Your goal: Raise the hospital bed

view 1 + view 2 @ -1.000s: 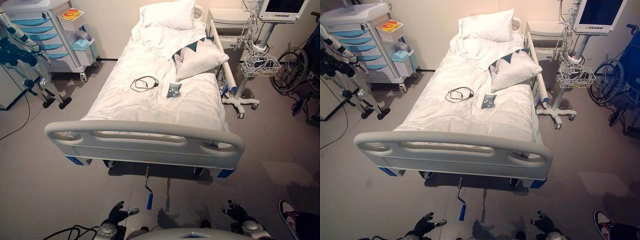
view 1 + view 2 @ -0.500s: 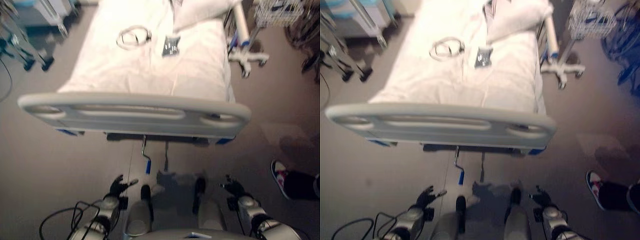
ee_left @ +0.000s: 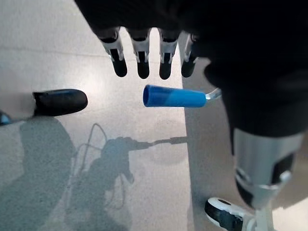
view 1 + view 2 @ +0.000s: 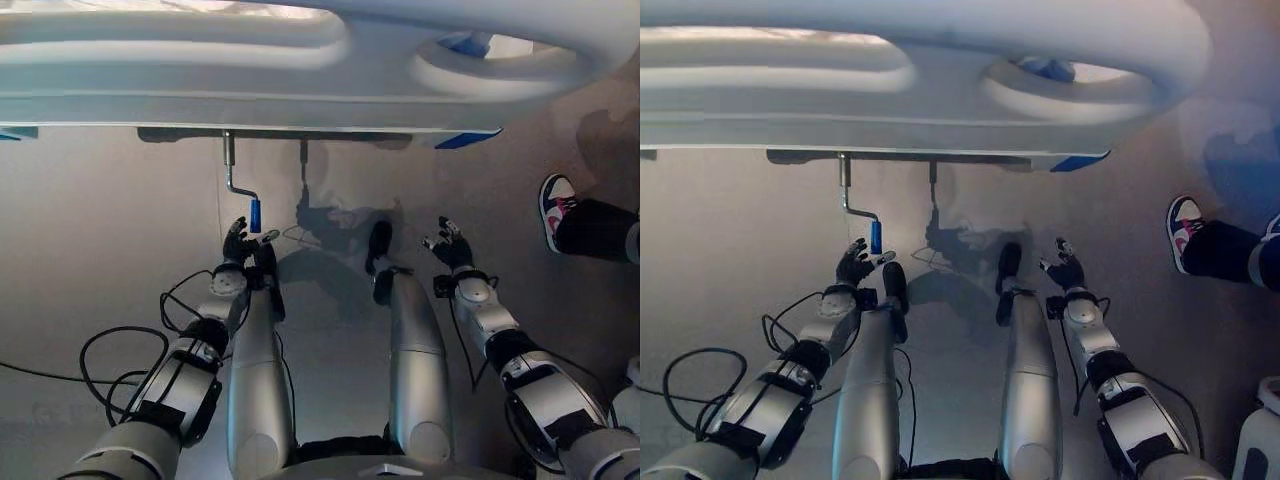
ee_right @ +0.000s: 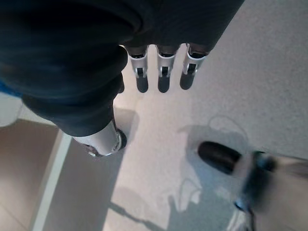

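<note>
One blue crank handle (image 3: 175,96) under one bed footboard (image 4: 300,70); left hand (image 4: 238,243) just beside it, right hand (image 4: 449,245) apart, both with fingers (image 3: 140,60) relaxed open.

My two head eyes look steeply down at the floor (image 4: 90,260) before me, sharing the footboard (image 4: 300,75) along the far edge and the blue crank handle (image 4: 255,214) beneath it. My left wrist camera looks along my left hand (image 3: 144,57) from very close, meeting that same handle (image 3: 174,96) just past my fingertips. My right wrist camera looks past my right hand (image 5: 161,67) down at bare floor (image 5: 260,72).
</note>
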`<state>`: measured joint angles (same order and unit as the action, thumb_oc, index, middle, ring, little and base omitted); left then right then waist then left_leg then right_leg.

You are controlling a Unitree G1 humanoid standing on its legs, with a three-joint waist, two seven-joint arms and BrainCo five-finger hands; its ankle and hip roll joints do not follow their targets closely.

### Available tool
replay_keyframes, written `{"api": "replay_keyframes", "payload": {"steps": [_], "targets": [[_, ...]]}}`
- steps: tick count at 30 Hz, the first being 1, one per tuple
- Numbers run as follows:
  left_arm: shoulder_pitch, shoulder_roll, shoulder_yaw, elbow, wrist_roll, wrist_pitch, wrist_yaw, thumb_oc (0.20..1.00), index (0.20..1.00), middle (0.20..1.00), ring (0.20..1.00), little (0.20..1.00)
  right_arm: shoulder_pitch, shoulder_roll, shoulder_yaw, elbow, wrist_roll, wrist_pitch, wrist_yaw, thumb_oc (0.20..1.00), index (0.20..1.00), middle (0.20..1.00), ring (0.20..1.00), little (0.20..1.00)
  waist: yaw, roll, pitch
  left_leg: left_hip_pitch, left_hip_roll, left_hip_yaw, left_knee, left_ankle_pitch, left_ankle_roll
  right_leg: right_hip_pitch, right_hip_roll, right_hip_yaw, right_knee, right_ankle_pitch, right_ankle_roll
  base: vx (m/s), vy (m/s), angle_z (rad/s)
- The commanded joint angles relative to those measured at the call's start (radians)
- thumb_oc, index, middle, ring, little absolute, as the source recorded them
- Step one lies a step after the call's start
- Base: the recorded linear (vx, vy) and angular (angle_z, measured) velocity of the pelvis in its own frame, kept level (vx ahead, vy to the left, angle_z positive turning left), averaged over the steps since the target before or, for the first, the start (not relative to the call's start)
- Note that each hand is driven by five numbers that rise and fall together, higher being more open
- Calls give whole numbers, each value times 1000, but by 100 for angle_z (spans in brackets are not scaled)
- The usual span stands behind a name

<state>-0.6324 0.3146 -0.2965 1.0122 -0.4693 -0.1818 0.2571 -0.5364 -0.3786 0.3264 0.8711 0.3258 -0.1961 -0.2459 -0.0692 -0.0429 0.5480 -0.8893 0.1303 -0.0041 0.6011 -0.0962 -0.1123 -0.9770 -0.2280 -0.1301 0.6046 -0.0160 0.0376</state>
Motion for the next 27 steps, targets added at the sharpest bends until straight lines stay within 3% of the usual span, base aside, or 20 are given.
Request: {"api": "replay_keyframes", "payload": {"steps": [1, 4, 19, 27], "targets": [[19, 22, 1, -51, -34, -21, 41, 1000, 1000, 1000, 1000, 1000, 49, -16, 11, -123, -3, -52, -27, 1000, 1000, 1000, 1000, 1000, -3, -7, -28, -53, -1, -8, -28, 88, 53, -24, -42, 51, 72, 9, 90, 0, 0, 0], [9, 25, 6, -69, -53, -21, 62, 1000, 1000, 1000, 1000, 1000, 54, -14, 16, -179, -24, -62, -44, 1000, 1000, 1000, 1000, 1000, 0, -12, -28, -89, 0, -17, 20, 40, 46, -64, -38, 60, 118, -30, 97, 73, -4, 3], [-38, 54, -8, -196, -89, -37, 100, 1000, 1000, 1000, 1000, 1000, 49, -41, -19, -191, -48, -76, -62, 1000, 1000, 1000, 1000, 1000, -1, 4, -28, -116, -7, -11, -17, 39, 50, -103, -43, 50, 88, -31, 94, 3, 8, 1], [-102, 85, -27, -163, -104, -14, 76, 1000, 1000, 1000, 1000, 1000, 41, -62, -37, -222, -34, -80, -53, 1000, 1000, 1000, 1000, 1000, -18, 4, -28, -148, -9, -10, 15, 18, 56, -132, -35, 63, 88, -30, 93, 6, 12, -1]]}}
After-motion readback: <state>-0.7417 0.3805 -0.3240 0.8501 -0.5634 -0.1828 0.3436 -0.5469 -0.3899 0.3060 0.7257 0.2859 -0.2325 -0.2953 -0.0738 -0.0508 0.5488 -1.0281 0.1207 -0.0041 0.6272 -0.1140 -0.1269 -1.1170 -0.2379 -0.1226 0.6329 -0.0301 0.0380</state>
